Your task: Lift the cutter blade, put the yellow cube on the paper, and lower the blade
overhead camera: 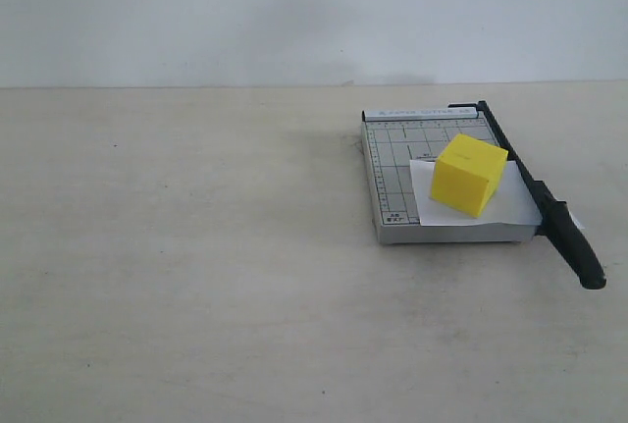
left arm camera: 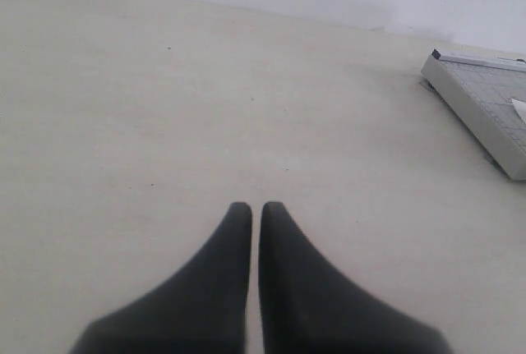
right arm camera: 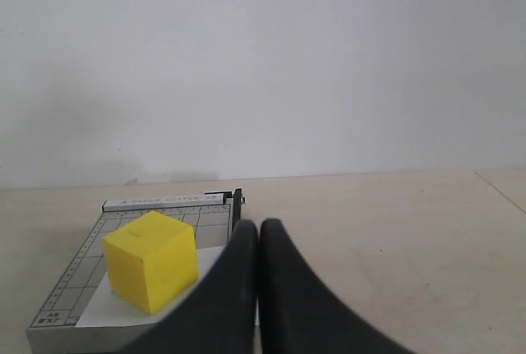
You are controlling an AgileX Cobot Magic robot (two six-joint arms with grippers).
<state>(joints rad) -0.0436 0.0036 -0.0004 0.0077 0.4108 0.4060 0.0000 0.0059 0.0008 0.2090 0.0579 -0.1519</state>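
The yellow cube (overhead camera: 469, 174) stands on the white paper (overhead camera: 518, 209), which lies on the grey gridded cutter base (overhead camera: 392, 163). The black cutter blade (overhead camera: 540, 197) lies down along the base's right edge, its thick handle reaching past the front corner. Neither arm shows in the exterior view. My left gripper (left arm camera: 256, 207) is shut and empty over bare table, with the cutter base (left arm camera: 481, 99) off to one side. My right gripper (right arm camera: 258, 226) is shut and empty, with the yellow cube (right arm camera: 150, 260), the paper (right arm camera: 115, 309) and the base (right arm camera: 173, 208) behind its fingers; only the blade's hinge end (right arm camera: 237, 199) shows there.
The cutter sits on a wide pale table (overhead camera: 196, 266) with a white wall (overhead camera: 294, 11) behind it. The table's left half and front hold nothing else.
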